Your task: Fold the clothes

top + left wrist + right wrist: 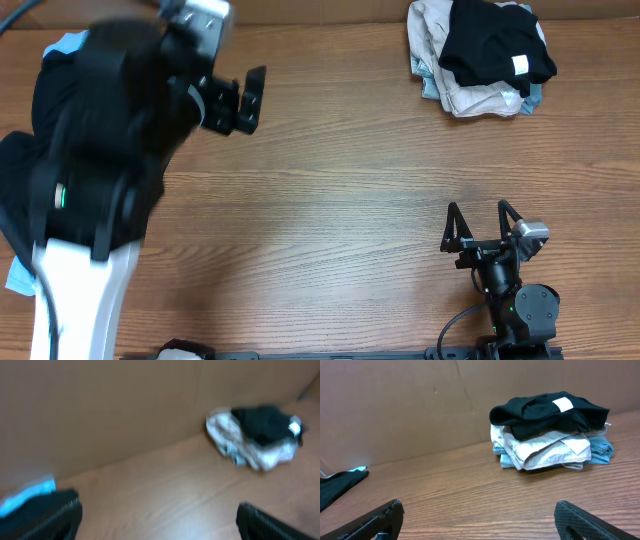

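A pile of folded clothes [480,55] lies at the back right of the table: a black shirt with a white label on top of beige and light blue ones. It shows in the left wrist view [257,435] and the right wrist view [550,430]. More black and light blue clothes [20,170] lie at the left edge, mostly hidden by the left arm. My left gripper [245,100] is open and empty, raised over the table's left side. My right gripper [480,222] is open and empty near the front right.
A brown cardboard wall [395,405] stands along the back of the wooden table [340,200]. A black cloth edge [340,485] shows at the far left in the right wrist view.
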You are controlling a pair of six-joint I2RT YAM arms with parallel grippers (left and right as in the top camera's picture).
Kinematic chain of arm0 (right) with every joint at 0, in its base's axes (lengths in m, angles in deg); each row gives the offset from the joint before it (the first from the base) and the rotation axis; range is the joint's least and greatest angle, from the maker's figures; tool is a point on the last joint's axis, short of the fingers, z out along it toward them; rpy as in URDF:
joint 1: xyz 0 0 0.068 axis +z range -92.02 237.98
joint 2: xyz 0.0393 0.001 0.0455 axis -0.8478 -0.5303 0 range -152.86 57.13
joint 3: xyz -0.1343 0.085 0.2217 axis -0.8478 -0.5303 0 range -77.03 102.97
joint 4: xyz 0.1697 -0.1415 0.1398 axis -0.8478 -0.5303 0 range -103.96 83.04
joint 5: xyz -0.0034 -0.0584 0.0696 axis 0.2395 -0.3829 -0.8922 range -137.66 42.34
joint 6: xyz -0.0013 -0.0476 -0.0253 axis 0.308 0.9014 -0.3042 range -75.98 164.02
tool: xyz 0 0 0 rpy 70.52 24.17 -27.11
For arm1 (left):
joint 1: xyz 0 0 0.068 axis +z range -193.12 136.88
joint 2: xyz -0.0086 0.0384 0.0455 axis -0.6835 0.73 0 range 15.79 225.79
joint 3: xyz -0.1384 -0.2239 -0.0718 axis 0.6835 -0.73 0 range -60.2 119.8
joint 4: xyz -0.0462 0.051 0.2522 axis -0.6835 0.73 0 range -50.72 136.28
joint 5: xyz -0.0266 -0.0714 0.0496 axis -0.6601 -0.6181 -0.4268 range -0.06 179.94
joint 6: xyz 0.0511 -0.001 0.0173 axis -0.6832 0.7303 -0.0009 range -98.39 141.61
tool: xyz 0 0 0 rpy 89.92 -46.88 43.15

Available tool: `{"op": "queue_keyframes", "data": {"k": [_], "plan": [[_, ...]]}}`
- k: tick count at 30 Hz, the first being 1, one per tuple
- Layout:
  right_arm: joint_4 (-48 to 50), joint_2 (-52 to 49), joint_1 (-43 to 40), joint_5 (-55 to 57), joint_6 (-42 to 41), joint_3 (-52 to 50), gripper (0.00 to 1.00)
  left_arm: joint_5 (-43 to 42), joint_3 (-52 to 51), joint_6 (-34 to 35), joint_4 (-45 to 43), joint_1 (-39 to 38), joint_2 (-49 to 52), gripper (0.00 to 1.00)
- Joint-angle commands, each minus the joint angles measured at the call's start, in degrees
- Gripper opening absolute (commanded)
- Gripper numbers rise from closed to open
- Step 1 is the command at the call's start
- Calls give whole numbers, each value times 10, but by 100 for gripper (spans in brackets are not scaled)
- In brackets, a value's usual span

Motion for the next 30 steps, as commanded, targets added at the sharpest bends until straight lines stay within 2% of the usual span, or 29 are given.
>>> {"op": "queue_keyframes", "data": {"k": [1,4,6,14,18,21,30], "plan": [[3,6,3,8,-4,-6,100,10,-191,11,-112,0,-94,100],[3,6,3,8,-4,-6,100,9,-364,15,-253,0,-190,100],[3,6,3,8,-4,-6,100,4,-460,16,-318,0,-242,100],[3,6,3,8,-4,-6,100,-9,-762,24,-487,18,-434,100],[3,6,3,8,-4,-6,100,-34,-862,50,-565,55,-511,100],[3,6,3,8,-4,-6,100,-40,-916,63,-588,80,-570,100],[3,6,3,8,-4,-6,100,-66,-1008,64,-575,134,-699,100]]}}
